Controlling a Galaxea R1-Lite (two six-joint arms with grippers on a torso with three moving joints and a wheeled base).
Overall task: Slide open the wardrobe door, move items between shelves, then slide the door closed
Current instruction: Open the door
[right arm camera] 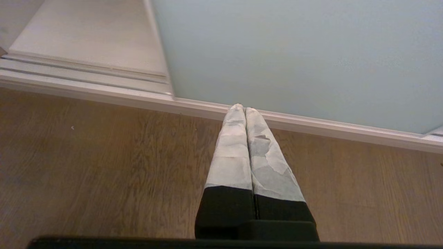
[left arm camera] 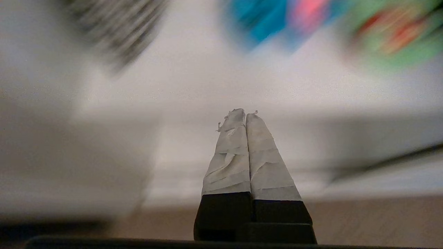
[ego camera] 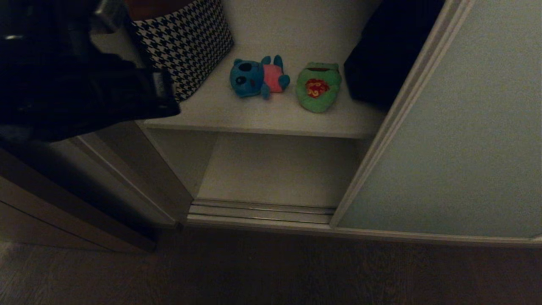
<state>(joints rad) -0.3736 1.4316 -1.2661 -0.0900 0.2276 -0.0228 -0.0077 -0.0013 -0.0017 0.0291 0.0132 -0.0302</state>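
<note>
Teal-blue soft toy [ego camera: 247,78] with a pink belly; green toy [ego camera: 318,87] with a red-and-yellow mark; black-and-white houndstooth basket [ego camera: 186,40]; pale grey-green door [ego camera: 457,140]; white shelf [ego camera: 262,118].

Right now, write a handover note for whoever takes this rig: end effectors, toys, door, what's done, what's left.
Left end effector: shut, empty, raised at the wardrobe opening, short of the upper shelf.
Right end effector: shut, empty, parked low over the floor by the sliding door.
Door: slid open to the right.
Blue toy and green toy: side by side on the upper shelf, between a houndstooth basket and a dark item.
Lower shelf: nothing visible on it.
Done: door opened.
Left: move the toys, close the door.
</note>
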